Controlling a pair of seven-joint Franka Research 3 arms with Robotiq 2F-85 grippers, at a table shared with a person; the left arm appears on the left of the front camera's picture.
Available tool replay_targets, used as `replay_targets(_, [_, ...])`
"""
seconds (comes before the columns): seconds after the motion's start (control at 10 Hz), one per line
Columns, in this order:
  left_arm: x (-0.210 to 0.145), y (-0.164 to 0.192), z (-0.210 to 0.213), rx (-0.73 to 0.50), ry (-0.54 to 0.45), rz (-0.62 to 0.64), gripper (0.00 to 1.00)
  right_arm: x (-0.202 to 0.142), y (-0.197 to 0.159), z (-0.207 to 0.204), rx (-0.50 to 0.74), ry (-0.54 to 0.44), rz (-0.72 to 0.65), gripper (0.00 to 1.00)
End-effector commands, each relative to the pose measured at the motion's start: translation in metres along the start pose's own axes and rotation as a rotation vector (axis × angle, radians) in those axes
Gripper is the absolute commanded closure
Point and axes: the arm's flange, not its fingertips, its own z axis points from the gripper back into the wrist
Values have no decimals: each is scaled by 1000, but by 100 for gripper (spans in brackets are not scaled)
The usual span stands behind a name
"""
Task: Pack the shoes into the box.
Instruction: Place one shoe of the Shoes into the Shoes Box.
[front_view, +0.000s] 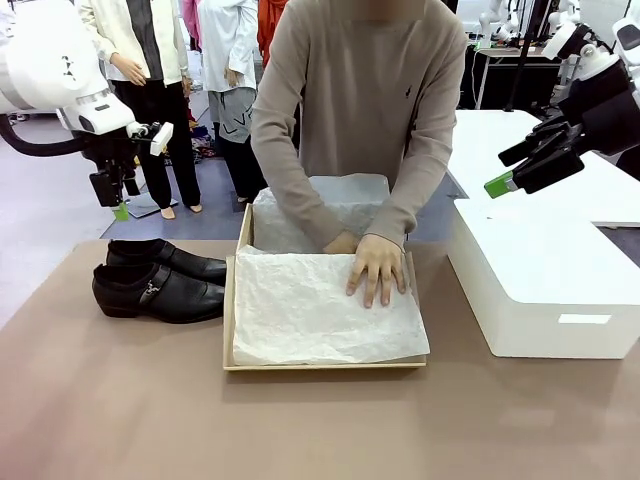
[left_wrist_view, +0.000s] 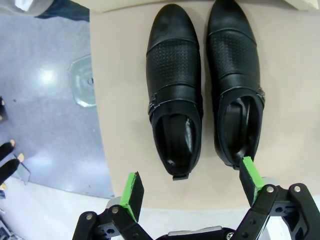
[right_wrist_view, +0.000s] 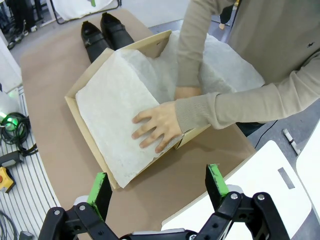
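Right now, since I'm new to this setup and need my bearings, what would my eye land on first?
A person's hand presses white tissue paper flat in the tan box at the middle of the table. The black shoes sit side by side left of it, the open left claw hovering above them.

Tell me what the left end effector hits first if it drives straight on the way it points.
Probably the shoes: the open left end effector points down at their heel ends, which lie between its fingers. A heel rim should come before the table, though depth is unclear.
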Motion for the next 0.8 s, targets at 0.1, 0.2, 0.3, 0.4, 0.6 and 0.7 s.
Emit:
replay_targets(0.1, [-9, 29, -16, -34, 21, -18, 0, 1, 0, 0, 9, -12, 0, 0])
replay_targets(0.2, [-11, 37, -23, -27, 24, -10, 0, 1, 0, 0, 9, -12, 0, 0])
replay_targets(0.3, [-12, 43, -30, -18, 31, -20, 0, 1, 0, 0, 9, -12, 0, 0])
replay_targets(0.4, [-13, 51, -37, -16, 36, -40, 0, 1, 0, 0, 9, -12, 0, 0])
replay_targets(0.6, [-15, 66, -45, -42, 45, -52, 0, 1, 0, 0, 9, -12, 0, 0])
replay_targets(0.7, [-15, 69, -49, -44, 48, -49, 0, 1, 0, 0, 9, -12, 0, 0])
